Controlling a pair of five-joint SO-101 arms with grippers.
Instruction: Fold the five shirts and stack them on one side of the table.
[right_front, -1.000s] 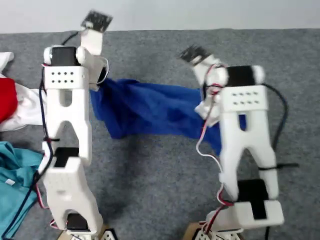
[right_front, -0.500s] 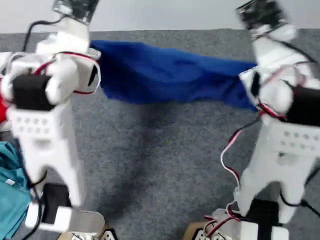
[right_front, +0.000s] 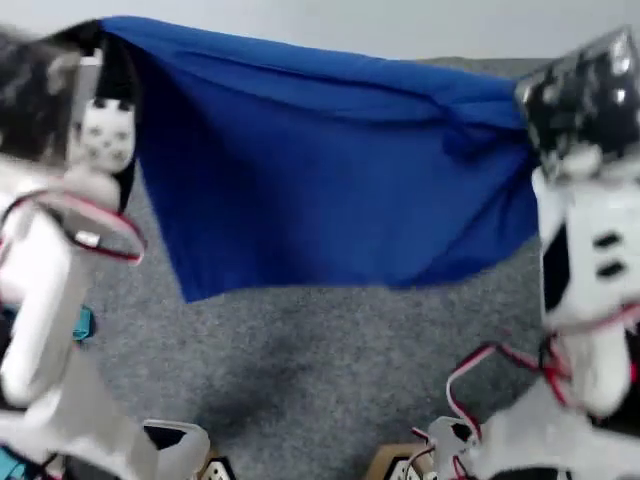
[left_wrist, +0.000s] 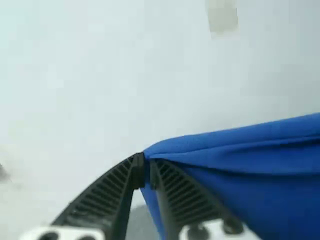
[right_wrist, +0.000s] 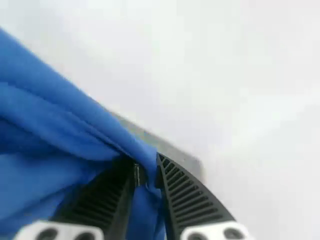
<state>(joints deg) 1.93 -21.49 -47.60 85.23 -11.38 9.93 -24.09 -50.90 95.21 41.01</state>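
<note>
A blue shirt hangs spread wide in the air above the grey table, held up by both arms. My left gripper is shut on one top corner of the blue shirt, at the high view's upper left. My right gripper is shut on the opposite top corner of the blue shirt, at the upper right. The cloth's lower edge hangs free, clear of the table. A teal shirt peeks out behind the left arm.
Both white arm bodies stand tall at the left and right edges of the high view. Bare grey table lies beneath the hanging cloth. A pale wall fills the background of both wrist views.
Both arms have risen and drawn apart, lifting the blue shirt off the table and stretching it out into a hanging sheet. The red and white shirts at the left have gone out of sight.
</note>
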